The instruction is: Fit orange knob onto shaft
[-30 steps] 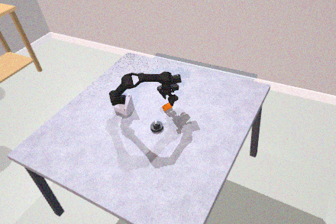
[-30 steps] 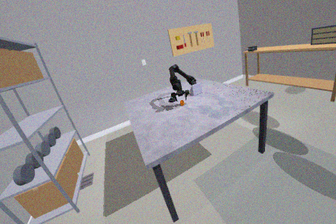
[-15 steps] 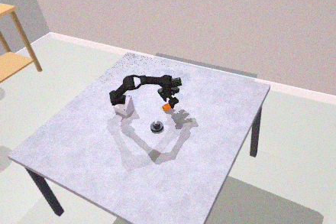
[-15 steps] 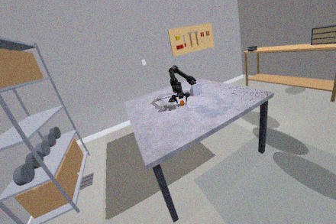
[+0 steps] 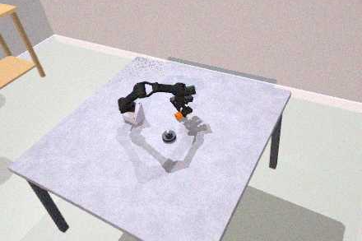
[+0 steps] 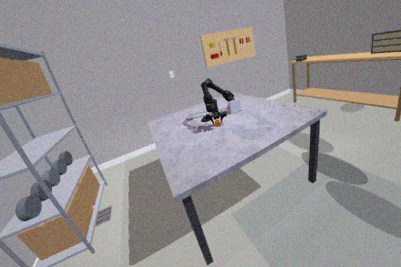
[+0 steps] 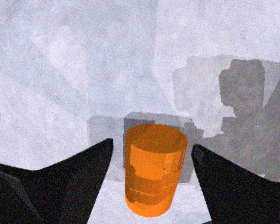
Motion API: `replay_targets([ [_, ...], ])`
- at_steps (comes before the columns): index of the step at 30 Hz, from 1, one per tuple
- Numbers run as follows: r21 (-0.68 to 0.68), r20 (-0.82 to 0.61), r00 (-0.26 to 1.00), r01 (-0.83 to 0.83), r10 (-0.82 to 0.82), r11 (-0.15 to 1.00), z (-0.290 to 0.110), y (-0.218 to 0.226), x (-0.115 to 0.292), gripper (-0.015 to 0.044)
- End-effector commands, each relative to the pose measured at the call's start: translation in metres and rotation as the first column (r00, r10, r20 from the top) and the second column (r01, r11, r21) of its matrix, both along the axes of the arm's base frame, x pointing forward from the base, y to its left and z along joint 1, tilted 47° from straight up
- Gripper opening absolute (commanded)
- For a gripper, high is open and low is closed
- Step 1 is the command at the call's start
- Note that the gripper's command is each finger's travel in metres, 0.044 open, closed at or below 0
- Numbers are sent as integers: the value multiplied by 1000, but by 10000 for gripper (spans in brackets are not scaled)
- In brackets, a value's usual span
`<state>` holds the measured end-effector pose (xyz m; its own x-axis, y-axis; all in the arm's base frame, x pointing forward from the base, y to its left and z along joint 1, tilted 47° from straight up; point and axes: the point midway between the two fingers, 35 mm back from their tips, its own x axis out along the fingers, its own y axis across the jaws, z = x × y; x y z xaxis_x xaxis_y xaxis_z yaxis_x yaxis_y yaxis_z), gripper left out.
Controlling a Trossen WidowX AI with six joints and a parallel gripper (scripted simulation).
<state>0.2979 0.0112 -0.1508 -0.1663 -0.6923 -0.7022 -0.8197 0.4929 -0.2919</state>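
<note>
The orange knob [image 5: 178, 115] [image 6: 218, 122] [image 7: 153, 168] lies on its side on the grey table [image 5: 247, 136], behind and to the right of the round dark pedestal [image 5: 169, 136] with its silver shaft [image 5: 169, 132]. My gripper [image 5: 181, 113] [image 7: 153, 147] is low over the knob with one finger on each side of it. In the wrist view a narrow gap shows between each finger and the knob, so the fingers are open around it. The knob's hole is hidden.
The arm's white base [image 5: 134, 116] [image 6: 234, 106] stands on the table left of the knob. A wooden shelf [image 5: 12, 67] stands on the floor at the far left. A metal rack [image 6: 41, 165] and a workbench [image 6: 346, 57] stand away from the table.
</note>
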Motion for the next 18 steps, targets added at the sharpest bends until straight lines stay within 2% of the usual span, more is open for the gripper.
replay_targets([
  [1,-2,-2,1000,-5,5,1000,0,-1,0,240],
  [9,-2,-2,1000,-5,5,1000,0,-1,0,240],
  [18,-2,-2,1000,-5,5,1000,0,-1,0,180],
])
